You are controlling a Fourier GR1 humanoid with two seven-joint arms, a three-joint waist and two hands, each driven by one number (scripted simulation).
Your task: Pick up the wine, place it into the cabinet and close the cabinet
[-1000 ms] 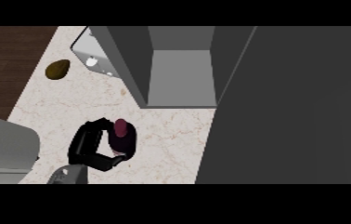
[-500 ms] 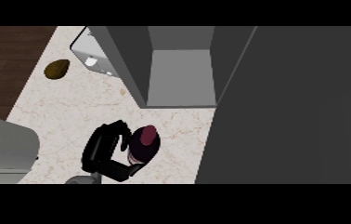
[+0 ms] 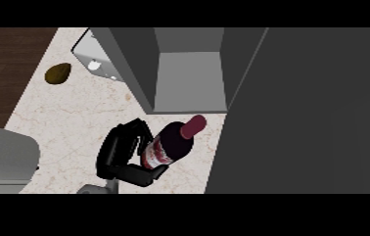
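Wine [image 3: 170,144] lifted nearer the open cabinet [image 3: 188,78], still outside it, left hand [image 3: 123,149] clamped round it

The wine [image 3: 170,144] is a dark bottle with a dark red top and a red and white label. It is tilted, and its top points up toward the cabinet [image 3: 189,78]. The left hand [image 3: 124,152] curls round its lower part and holds it above the counter, just in front of the cabinet. The cabinet is grey and stands open at the counter's far edge. Its big dark door [image 3: 296,112] swings out on the right.
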